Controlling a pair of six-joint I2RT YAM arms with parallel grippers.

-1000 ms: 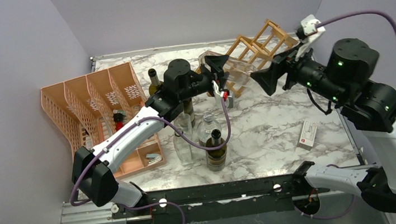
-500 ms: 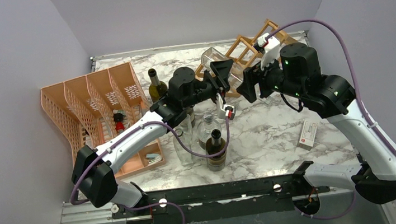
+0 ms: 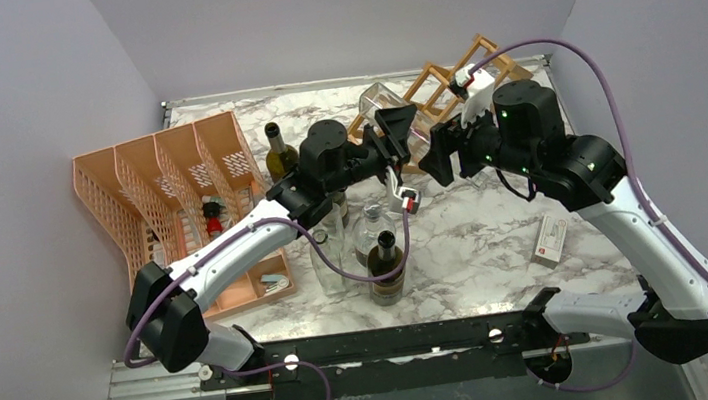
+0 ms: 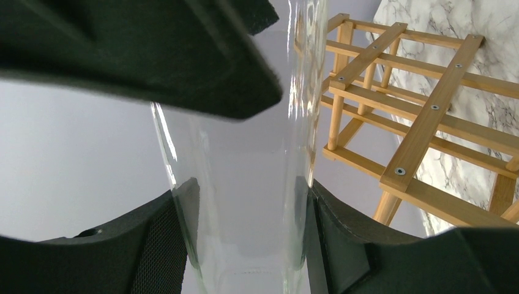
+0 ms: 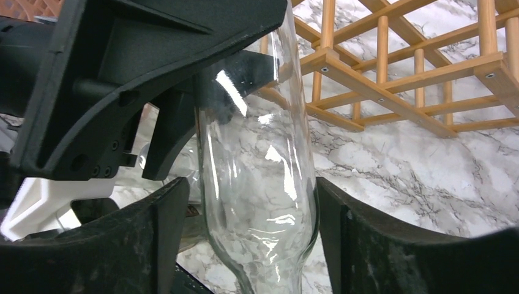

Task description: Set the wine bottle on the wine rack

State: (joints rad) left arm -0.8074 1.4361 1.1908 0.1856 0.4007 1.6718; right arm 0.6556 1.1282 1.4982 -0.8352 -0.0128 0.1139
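A clear glass wine bottle hangs tilted in the air just in front of the wine rack, a light wood lattice at the back of the table. My left gripper is shut on the wine bottle, both pads pressed against the glass, with the rack to its right. My right gripper reaches in from the right, and its jaws are closing around the bottle's tapering shoulder. The rack lies behind it.
An orange mesh organizer fills the left side. A dark bottle, clear bottles and a green bottle stand under the left arm. A small box lies at the right.
My right arm has swung in from the right to the bottle and its jaws are closing in around the glass. The left gripper has kept its hold and shifted slightly.
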